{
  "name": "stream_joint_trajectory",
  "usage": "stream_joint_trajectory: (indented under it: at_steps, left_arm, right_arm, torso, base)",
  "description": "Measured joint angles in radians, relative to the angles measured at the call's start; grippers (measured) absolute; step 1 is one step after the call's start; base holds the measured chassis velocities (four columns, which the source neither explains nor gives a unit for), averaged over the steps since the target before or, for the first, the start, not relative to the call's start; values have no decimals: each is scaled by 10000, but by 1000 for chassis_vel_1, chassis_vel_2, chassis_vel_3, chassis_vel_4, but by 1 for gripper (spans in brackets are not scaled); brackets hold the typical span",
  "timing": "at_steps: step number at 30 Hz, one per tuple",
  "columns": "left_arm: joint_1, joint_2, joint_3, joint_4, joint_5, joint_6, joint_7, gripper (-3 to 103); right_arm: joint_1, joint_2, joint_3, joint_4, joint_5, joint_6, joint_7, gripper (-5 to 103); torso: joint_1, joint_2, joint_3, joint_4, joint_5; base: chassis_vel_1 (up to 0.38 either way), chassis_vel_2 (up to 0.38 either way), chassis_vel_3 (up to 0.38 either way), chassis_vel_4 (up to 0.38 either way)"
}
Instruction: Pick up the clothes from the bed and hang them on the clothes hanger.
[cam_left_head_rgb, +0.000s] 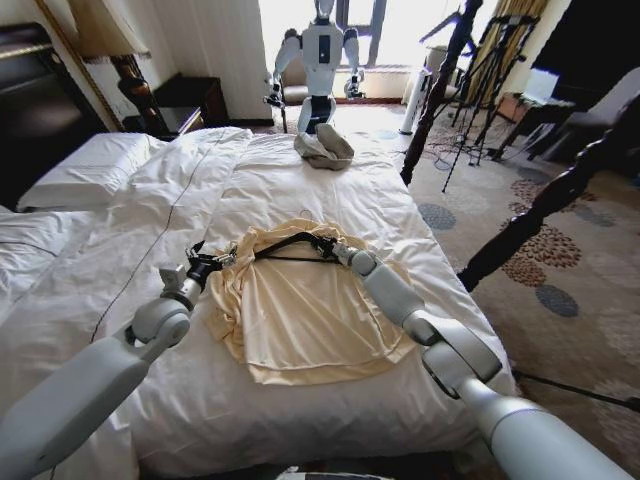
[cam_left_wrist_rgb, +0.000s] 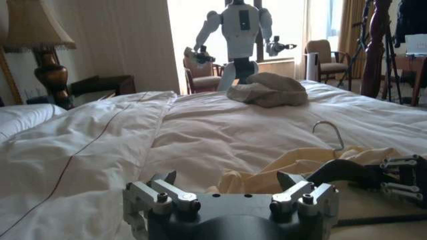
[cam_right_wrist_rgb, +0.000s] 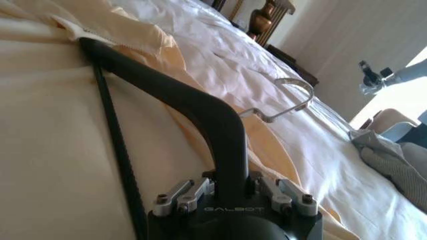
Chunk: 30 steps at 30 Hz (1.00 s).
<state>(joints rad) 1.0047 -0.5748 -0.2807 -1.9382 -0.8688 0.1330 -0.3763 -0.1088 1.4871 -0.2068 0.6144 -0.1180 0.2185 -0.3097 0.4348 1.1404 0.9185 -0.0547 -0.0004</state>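
The pale cream-yellow shirt (cam_left_head_rgb: 300, 320) lies spread on the white bed (cam_left_head_rgb: 300, 180), towards its foot. The black clothes hanger (cam_left_head_rgb: 285, 247) sits at the shirt's collar, one end tucked under the fabric, and its metal hook (cam_right_wrist_rgb: 287, 97) lies on the duvet. My right gripper (cam_left_head_rgb: 330, 248) is shut on the hanger's arm (cam_right_wrist_rgb: 220, 125) near its bend. At the shirt's shoulder edge my left gripper (cam_left_head_rgb: 208, 264) stands open. Its fingers (cam_left_wrist_rgb: 163, 181) are spread wide, with bunched shirt fabric (cam_left_wrist_rgb: 267, 175) just beyond them.
A grey-beige cloth bundle (cam_left_head_rgb: 323, 148) lies at the bed's far edge. Behind it a white robot (cam_left_head_rgb: 320, 50) stands by the window. Dark bedposts (cam_left_head_rgb: 430, 100) rise on the right, with tripods (cam_left_head_rgb: 490, 60) beyond. Pillows (cam_left_head_rgb: 85, 170) are at the left.
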Motion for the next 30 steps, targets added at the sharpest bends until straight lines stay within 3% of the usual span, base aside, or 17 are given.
stream_joint_trajectory:
  at_steps: [9, 12, 16, 18, 21, 22, 25, 27, 30]
  left_arm:
    - [-5, -165, 229, 147, 101, 21, 59, 100]
    - [65, -185, 220, 146, 123, 22, 59, 100]
    - [273, -218, 80, 40, 168, 17, 58, 100]
    - [308, -226, 60, 31, 178, 15, 56, 100]
    - [408, -297, -1, -2, 222, 2, 46, 100]
    - [408, -297, -1, -2, 222, 2, 46, 100]
    - [504, -354, -44, -65, 249, -4, 24, 100]
    - [513, -336, -47, -51, 256, -17, 31, 100]
    - [363, -156, -1, 345, 282, -126, 164, 100]
  right_arm:
    - [-5, 313, -56, 5, -657, 12, 519, 21]
    - [4, 257, -159, 221, -1056, -221, 421, 27]
    - [58, 193, -194, 303, -1704, -337, 204, 44]
    - [64, 171, -195, 362, -1693, -350, 188, 44]
    - [91, 86, -266, 608, -1504, -487, 153, 61]
    - [91, 86, -266, 608, -1504, -487, 153, 61]
    - [-33, -105, -452, 1132, -815, -504, 194, 78]
    - [-121, -272, -539, 1445, -501, -505, 196, 78]
    - [-515, -1178, -734, 2809, 497, -626, 248, 94]
  torso:
    - [0, 0, 0, 7, 0]
    - [0, 0, 0, 6, 0]
    - [0, 0, 0, 3, 1]
    - [0, 0, 0, 4, 1]
    - [0, 1, 0, 4, 1]
    - [0, 1, 0, 4, 1]
    - [0, 1, 0, 6, 2]
    - [0, 1, 0, 8, 1]
    - [0, 1, 0, 7, 1]
  base:
    - [0, 0, 0, 0]
    - [0, 0, 0, 0]
    - [0, 0, 0, 0]
    - [0, 0, 0, 0]
    - [0, 0, 0, 0]
    - [0, 0, 0, 0]
    - [0, 0, 0, 0]
    - [0, 0, 0, 0]
    - [0, 0, 0, 0]
